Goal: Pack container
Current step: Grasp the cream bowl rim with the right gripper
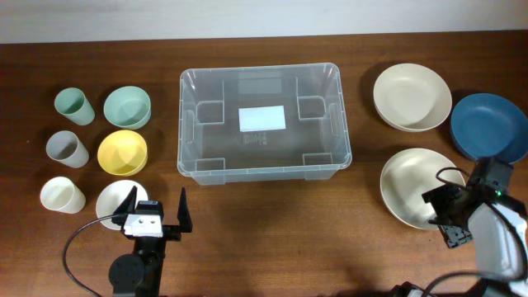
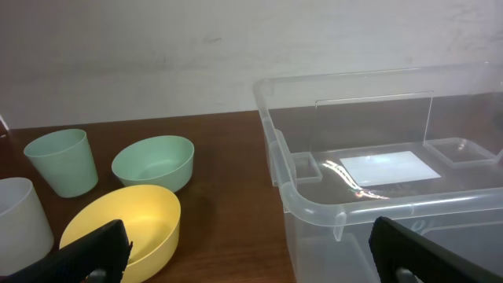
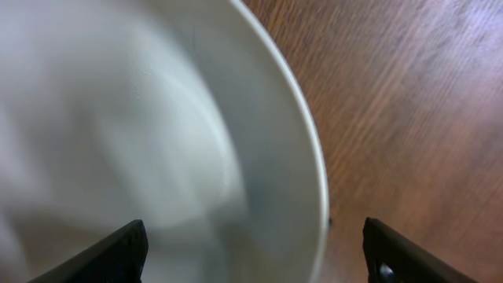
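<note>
The clear plastic container stands empty at the table's middle, a white label on its base; its near corner shows in the left wrist view. My left gripper is open and empty near the front edge, left of the container, beside a white bowl. My right gripper is open, its fingers straddling the right rim of a cream plate, which fills the right wrist view. My left wrist fingers frame a yellow bowl and the container.
At left stand a green cup, grey cup, white cup, green bowl and yellow bowl. At right lie another cream plate and a blue plate.
</note>
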Robot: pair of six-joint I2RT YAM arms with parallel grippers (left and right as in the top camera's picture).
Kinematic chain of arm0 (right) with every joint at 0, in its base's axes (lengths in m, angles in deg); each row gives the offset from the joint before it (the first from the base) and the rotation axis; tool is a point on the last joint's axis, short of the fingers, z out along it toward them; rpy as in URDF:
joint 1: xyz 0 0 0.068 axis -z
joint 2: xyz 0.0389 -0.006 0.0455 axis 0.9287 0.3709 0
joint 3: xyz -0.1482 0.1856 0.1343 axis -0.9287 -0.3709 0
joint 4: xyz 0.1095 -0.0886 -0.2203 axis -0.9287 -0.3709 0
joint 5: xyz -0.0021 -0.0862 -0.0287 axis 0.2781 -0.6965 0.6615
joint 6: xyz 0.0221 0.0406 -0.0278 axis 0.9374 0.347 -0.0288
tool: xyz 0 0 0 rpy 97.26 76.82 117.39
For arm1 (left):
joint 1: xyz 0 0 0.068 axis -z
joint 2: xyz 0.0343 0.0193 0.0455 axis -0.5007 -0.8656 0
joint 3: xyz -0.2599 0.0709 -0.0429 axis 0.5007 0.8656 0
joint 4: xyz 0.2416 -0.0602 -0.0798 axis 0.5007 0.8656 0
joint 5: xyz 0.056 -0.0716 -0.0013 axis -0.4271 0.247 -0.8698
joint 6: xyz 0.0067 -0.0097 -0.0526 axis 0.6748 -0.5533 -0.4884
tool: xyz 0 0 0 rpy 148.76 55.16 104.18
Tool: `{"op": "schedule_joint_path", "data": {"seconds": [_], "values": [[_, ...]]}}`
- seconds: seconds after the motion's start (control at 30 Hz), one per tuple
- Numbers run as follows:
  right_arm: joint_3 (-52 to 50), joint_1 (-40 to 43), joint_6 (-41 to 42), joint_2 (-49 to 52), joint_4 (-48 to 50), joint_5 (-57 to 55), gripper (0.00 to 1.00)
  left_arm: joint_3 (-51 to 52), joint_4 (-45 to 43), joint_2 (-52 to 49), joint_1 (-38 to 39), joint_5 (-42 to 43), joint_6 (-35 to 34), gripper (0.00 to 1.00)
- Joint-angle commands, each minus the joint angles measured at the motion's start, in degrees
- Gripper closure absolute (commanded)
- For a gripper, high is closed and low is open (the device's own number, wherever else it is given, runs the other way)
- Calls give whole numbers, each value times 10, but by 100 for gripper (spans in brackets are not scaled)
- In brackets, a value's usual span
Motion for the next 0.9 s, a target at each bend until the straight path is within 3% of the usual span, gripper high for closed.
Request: {"op": "schedule_joint_path", "data": {"seconds": [0.0,0.07,0.2,0.33,0.4,0.5,0.87], "values": [[-5,1,7,41,19,6,18,2,5,4,-3,-2,-3,1],[-5,1,7,61,32,6,21,2,5,4,-3,-2,-3,1],[-5,1,7,96,58,6,39,2,5,4,-3,-2,-3,1],[-5,1,7,122,72,5,41,2,5,4,-3,-2,-3,1],[-5,1,7,133,79,6,57,2,5,4,-3,-2,-3,1],[-5,1,7,138,83,6,96,2,5,4,-3,-2,-3,1],[-5,2,7,130,94,61,96,2,5,4,-3,-2,-3,0]]}}
